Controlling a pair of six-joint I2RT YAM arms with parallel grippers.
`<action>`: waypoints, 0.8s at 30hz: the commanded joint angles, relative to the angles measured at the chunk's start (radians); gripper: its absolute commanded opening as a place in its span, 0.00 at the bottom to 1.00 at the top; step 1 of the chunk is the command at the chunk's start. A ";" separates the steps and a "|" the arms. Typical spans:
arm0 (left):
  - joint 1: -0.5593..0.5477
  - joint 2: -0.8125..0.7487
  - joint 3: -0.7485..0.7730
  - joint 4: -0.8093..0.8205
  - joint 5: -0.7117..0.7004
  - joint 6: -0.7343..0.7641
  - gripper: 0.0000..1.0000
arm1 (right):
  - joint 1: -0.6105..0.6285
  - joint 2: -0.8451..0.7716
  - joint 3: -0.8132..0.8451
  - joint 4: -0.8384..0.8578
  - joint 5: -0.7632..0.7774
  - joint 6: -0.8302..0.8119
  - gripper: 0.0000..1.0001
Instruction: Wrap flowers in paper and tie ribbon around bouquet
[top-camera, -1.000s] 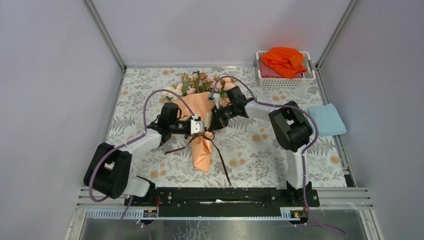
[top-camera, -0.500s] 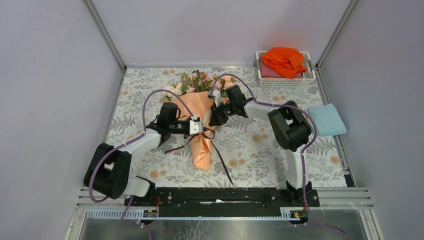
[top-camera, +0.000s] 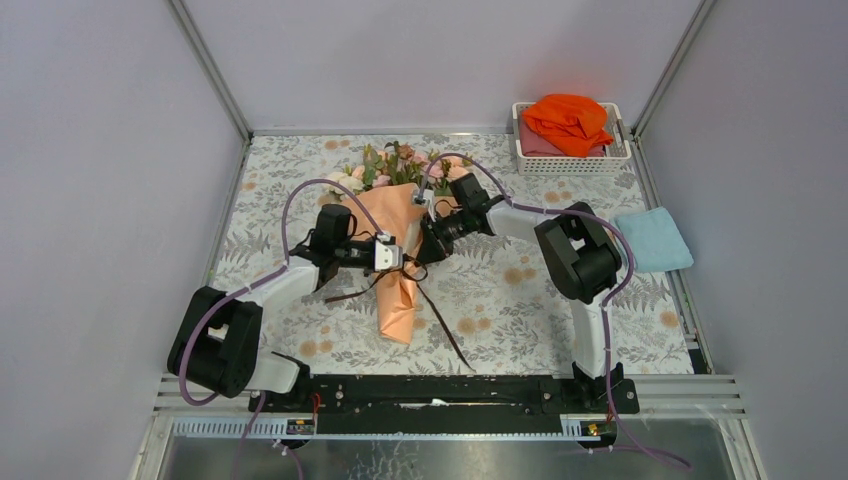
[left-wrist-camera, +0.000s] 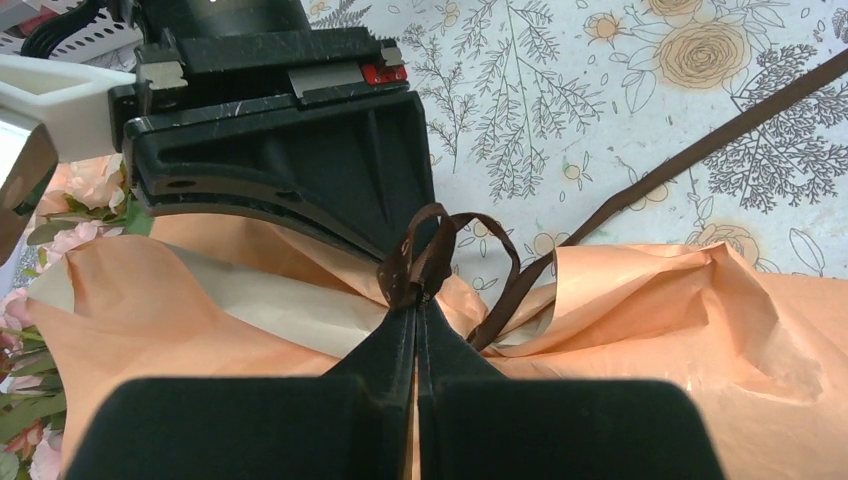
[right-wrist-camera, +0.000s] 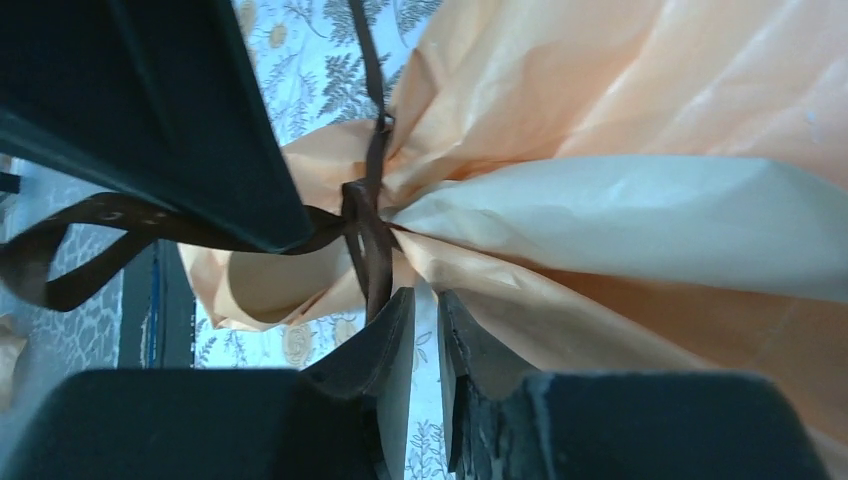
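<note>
1. Here, the bouquet (top-camera: 398, 300) lies on the worktop (top-camera: 530, 300), blooms toward the far wall.
2. Left claw (left-wrist-camera: 418, 300) pinches the brown ribbon (left-wrist-camera: 700, 150) at the bouquet's waist.
3. Right claw (right-wrist-camera: 425, 300) stands slightly parted beside the knot.

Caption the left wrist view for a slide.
Left gripper shut on the brown ribbon looped over the peach paper.

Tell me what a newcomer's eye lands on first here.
The peach-paper bouquet lies mid-table, blooms toward the far edge. At its waist the left gripper is shut on the dark brown ribbon; the right gripper sits beside the knot, jaws slightly apart. A bright orange cloth tops the far-right basket.
</note>
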 joint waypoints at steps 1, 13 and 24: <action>0.007 -0.016 -0.007 -0.010 0.035 0.059 0.00 | 0.025 -0.020 -0.012 0.053 -0.130 0.028 0.22; 0.018 -0.036 -0.013 -0.064 0.030 0.086 0.00 | 0.071 -0.032 -0.060 0.143 -0.016 0.106 0.25; 0.018 -0.030 -0.013 -0.055 0.036 0.075 0.00 | 0.105 -0.015 -0.061 0.147 0.093 0.110 0.31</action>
